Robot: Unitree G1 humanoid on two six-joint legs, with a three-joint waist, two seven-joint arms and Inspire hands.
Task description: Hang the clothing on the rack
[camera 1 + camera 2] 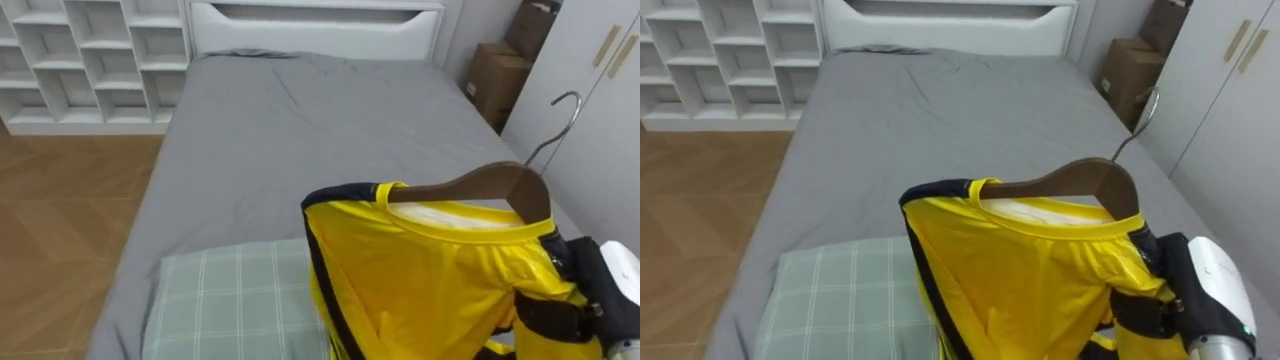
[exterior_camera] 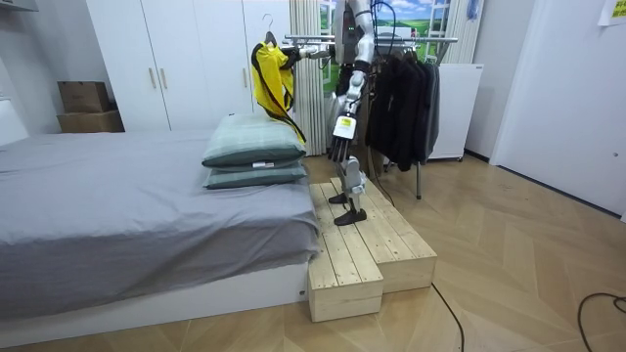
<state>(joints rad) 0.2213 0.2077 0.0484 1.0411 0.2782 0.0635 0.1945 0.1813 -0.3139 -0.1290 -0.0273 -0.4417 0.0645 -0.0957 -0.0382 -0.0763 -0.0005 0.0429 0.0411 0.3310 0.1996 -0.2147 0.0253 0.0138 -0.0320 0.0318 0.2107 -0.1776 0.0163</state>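
A yellow jersey [image 1: 430, 280] with dark trim hangs on a wooden hanger [image 1: 490, 185] whose metal hook [image 1: 560, 120] points up and to the right. My right hand [image 1: 1155, 305] comes in from the lower right and is shut on the hanger's right end, through the cloth. It holds the jersey [image 2: 269, 73] out over the pillows at the foot of the bed. My left hand [image 2: 339, 147] hangs at my side with relaxed fingers. I stand on a wooden platform [image 2: 372, 244] beside the bed.
The grey bed [image 1: 300, 130] stretches ahead, with a green checked pillow [image 1: 235, 300] below the jersey. A white cube shelf [image 1: 90, 60] stands far left, cardboard boxes [image 1: 495, 75] and a white wardrobe [image 1: 600, 110] right. A rack of dark clothes [image 2: 406, 88] stands behind me.
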